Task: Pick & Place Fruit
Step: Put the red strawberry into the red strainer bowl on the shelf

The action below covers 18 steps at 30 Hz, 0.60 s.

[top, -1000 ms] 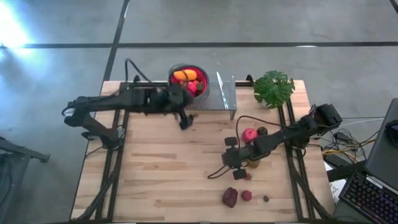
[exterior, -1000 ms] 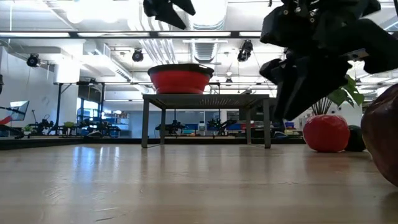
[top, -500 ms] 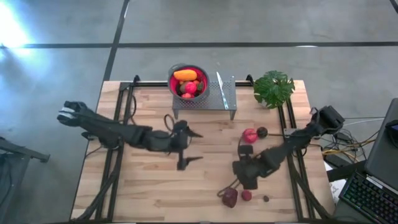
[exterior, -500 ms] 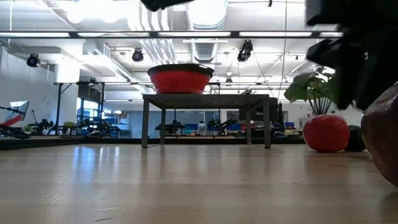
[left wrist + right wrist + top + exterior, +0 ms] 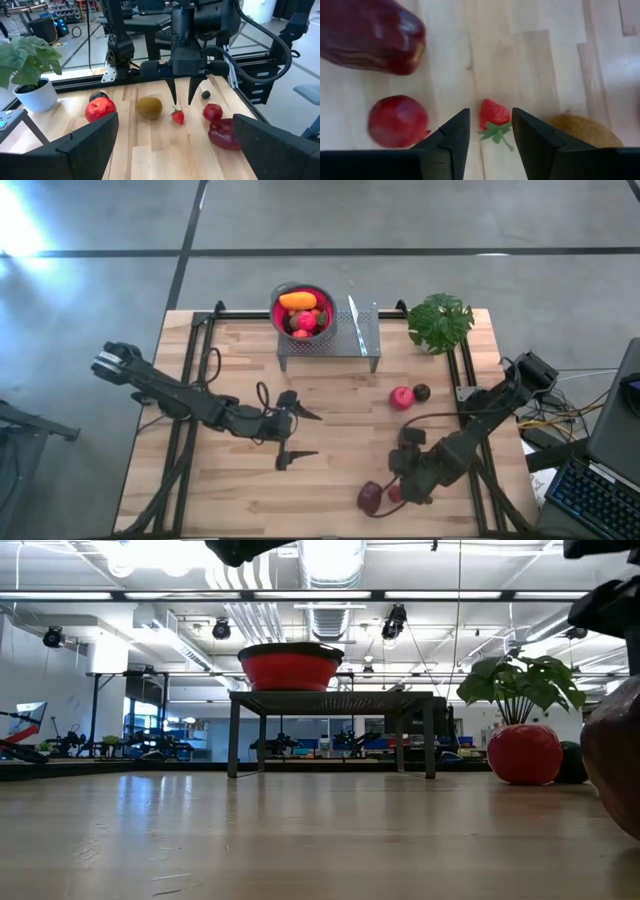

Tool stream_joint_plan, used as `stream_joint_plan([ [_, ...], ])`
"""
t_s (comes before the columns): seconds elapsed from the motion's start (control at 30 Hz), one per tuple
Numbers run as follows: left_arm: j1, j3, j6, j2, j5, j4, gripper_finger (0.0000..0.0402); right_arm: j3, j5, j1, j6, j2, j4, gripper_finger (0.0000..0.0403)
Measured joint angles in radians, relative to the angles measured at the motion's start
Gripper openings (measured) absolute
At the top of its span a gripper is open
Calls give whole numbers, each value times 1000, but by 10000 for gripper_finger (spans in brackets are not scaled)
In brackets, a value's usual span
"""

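Loose fruit lies at the table's near right: a strawberry (image 5: 494, 114), a kiwi (image 5: 149, 107), a round red fruit (image 5: 397, 121), a large dark maroon fruit (image 5: 369, 498) and a small dark berry (image 5: 205, 94). A red apple (image 5: 401, 397) and a dark fruit (image 5: 421, 392) rest farther back. My right gripper (image 5: 182, 102) points down over the strawberry, open, one fingertip on either side and above it, touching nothing. My left gripper (image 5: 315, 435) hovers mid-table, level, wide open and empty, facing the loose fruit.
A red-lined bowl (image 5: 278, 302) holding several fruits sits on a perforated metal rack (image 5: 345, 340) at the far middle. A potted plant (image 5: 440, 320) stands at the far right corner. Bare wood lies between the two grippers and along the near left.
My left gripper has come away from the rack toward the near edge and down to mid-table, tipping from pointing down to nearly level, still wide open. My right gripper has travelled toward the near edge, rolling as it went, and now stands over the strawberry.
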Motion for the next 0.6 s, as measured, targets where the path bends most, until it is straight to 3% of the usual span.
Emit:
stream_joint_plan([
  [0.27,0,-3,-1,0,0,22,394,-45,-5,6,63,0,3,135],
  [0.6,0,-3,-2,0,0,20,394,-48,-7,11,36,18,27,191],
])
